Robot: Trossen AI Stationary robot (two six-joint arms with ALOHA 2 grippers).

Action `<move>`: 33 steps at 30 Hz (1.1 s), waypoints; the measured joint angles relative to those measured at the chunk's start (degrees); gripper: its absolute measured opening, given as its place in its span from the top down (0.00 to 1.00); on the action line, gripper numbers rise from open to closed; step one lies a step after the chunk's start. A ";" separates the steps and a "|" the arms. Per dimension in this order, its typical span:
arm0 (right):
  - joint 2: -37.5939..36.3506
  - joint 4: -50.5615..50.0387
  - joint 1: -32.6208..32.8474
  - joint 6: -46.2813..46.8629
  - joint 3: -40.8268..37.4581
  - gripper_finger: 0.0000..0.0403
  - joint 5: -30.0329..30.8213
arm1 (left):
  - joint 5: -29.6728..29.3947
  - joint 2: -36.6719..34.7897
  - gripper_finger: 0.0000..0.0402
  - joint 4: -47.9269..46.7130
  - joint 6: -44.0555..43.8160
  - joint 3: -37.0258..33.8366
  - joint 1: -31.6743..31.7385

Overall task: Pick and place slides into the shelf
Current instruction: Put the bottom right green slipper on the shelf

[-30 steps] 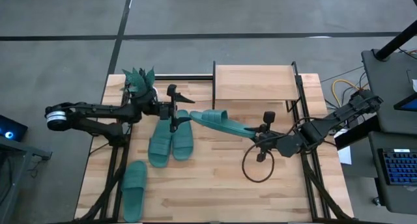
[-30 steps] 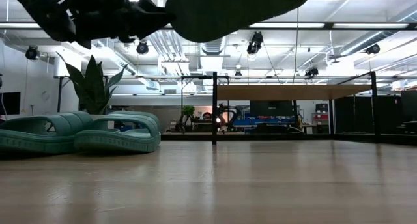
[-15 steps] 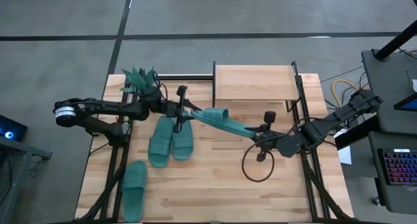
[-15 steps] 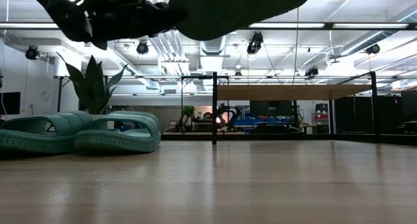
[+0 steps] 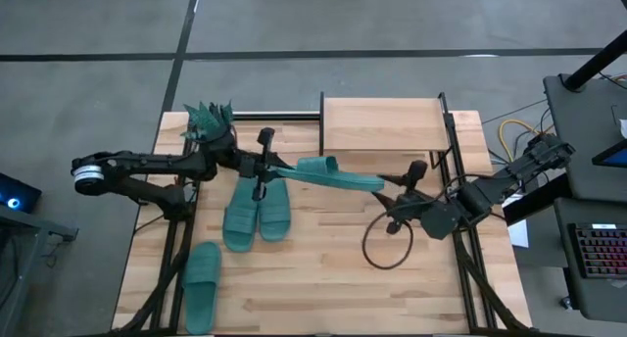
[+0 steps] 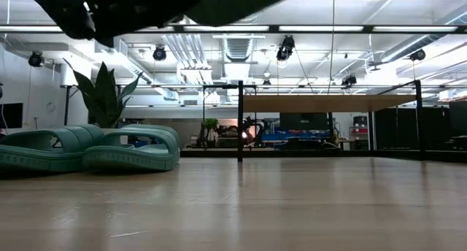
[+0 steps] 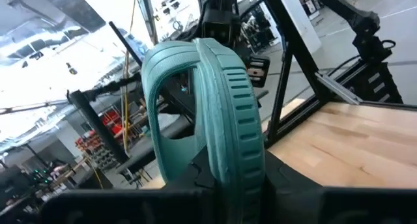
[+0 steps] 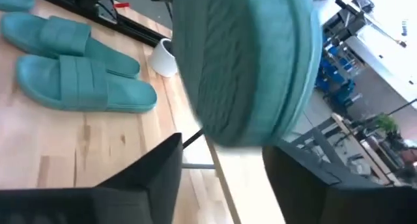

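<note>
Gripping one slide (image 5: pixel 328 172) mid-air in front of the shelf (image 5: pixel 380 124): left tool (image 5: pixel 263 168) clamped on its end, right tool (image 5: pixel 404 187) spread apart. Three more slides (image 5: pixel 257 210) lying on bench (image 5: pixel 313 278).

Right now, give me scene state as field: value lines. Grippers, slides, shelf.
left gripper: shut on one end of the raised slide, above the table
right gripper: open, at the raised slide's other end, no grip on it
raised slide: off the table, spanning between the two grippers, in front of the shelf
slides on table: a pair side by side, one alone near the front left corner
shelf: top board bare, no slide on it
plant: back left corner, beside the left arm
</note>
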 joint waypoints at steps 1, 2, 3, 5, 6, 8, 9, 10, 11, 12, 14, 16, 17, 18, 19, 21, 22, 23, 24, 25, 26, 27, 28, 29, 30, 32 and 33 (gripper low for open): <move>-0.20 -1.74 0.57 1.33 0.78 0.46 0.32 | -0.02 -1.40 0.96 -1.70 0.01 0.00 -0.01; -0.48 -3.27 1.11 3.39 1.57 0.45 0.60 | -0.04 -2.86 0.96 -3.37 0.01 0.00 0.01; -0.84 -5.04 1.68 5.65 2.38 0.44 0.60 | -0.08 -4.52 0.96 -5.22 0.03 0.00 0.11; -1.55 -10.51 3.29 10.77 3.46 0.43 0.83 | -0.10 -7.98 0.96 -8.96 0.01 -0.02 0.19; -1.93 -13.35 4.38 13.73 3.86 0.43 0.94 | -0.11 -9.89 0.96 -10.95 0.03 -0.02 0.19; -2.37 -18.29 7.03 18.88 3.85 0.44 1.09 | -0.11 -13.32 0.96 -14.84 0.02 -0.04 0.17; -2.53 -19.31 8.61 20.76 3.28 0.45 1.46 | -0.10 -15.15 0.96 -16.60 0.03 -0.04 0.17; -2.64 -19.61 10.37 21.97 2.36 0.45 2.10 | -0.07 -16.84 0.96 -18.51 0.01 -0.09 0.17; -2.63 -19.79 12.28 23.01 1.45 0.46 2.90 | -0.12 -18.30 0.96 -19.79 0.01 -0.15 0.17; -2.54 -19.76 14.26 23.92 0.70 0.46 3.79 | -0.16 -19.64 0.96 -20.88 0.01 -0.15 0.17; -2.33 -19.73 18.09 26.11 -0.49 0.47 5.34 | -0.41 -21.96 0.96 -23.04 0.02 -0.38 0.17; -2.29 -19.67 21.85 28.47 -1.82 0.48 5.47 | -0.52 -23.58 0.96 -24.54 0.01 -0.50 0.17; -2.29 -19.67 23.52 30.15 -2.47 0.48 5.43 | -0.52 -23.99 0.96 -24.82 -0.02 -0.76 0.17; -2.29 -19.21 24.70 32.22 -3.02 0.49 5.43 | -0.49 -24.28 0.96 -24.82 0.00 -1.01 0.17; -2.20 -17.43 25.34 33.98 -3.56 0.50 5.43 | -0.52 -24.48 0.96 -24.82 0.01 -1.24 0.17; -1.70 -10.56 25.35 34.70 -4.54 0.51 3.91 | -0.52 -24.63 0.96 -24.77 0.03 -1.64 0.17; -1.08 -5.71 25.00 32.73 -5.03 0.51 1.88 | -0.52 -24.60 0.96 -24.18 0.04 -1.89 0.17; -0.13 0.05 24.58 28.75 -5.48 0.51 -0.24 | -0.47 -24.46 0.96 -23.31 0.16 -2.24 0.17; 1.37 7.00 24.05 23.22 -5.84 0.52 -1.76 | -0.48 -24.29 0.96 -22.14 0.19 -2.63 0.17; 3.24 14.29 23.74 17.16 -6.02 0.52 -2.36 | -0.60 -24.04 0.96 -21.09 0.21 -3.05 0.17; 5.41 20.89 23.64 10.65 -6.05 0.52 -2.36 | -0.80 -23.67 0.96 -20.14 0.23 -3.37 0.17; 7.72 26.38 23.67 4.58 -5.80 0.52 -2.17 | -1.08 -23.38 0.96 -19.29 0.31 -3.59 0.17; 10.19 30.12 23.67 -0.27 -4.91 0.52 -1.56 | -1.20 -23.15 0.96 -19.23 0.42 -3.68 0.17; 12.76 32.54 23.69 -4.13 -3.47 0.52 0.10 | -1.24 -22.93 0.96 -19.24 0.46 -3.76 0.17; 15.23 33.48 23.90 -6.65 -1.69 0.52 3.30 | -1.24 -22.68 0.96 -19.15 0.52 -3.82 0.17; 20.14 33.08 24.81 -10.01 2.72 0.52 12.73 | -1.27 -22.24 0.96 -19.17 0.53 -4.05 0.17; 22.64 32.62 25.01 -11.69 4.96 0.52 16.93 | -1.28 -22.03 0.96 -19.29 0.53 -4.19 0.17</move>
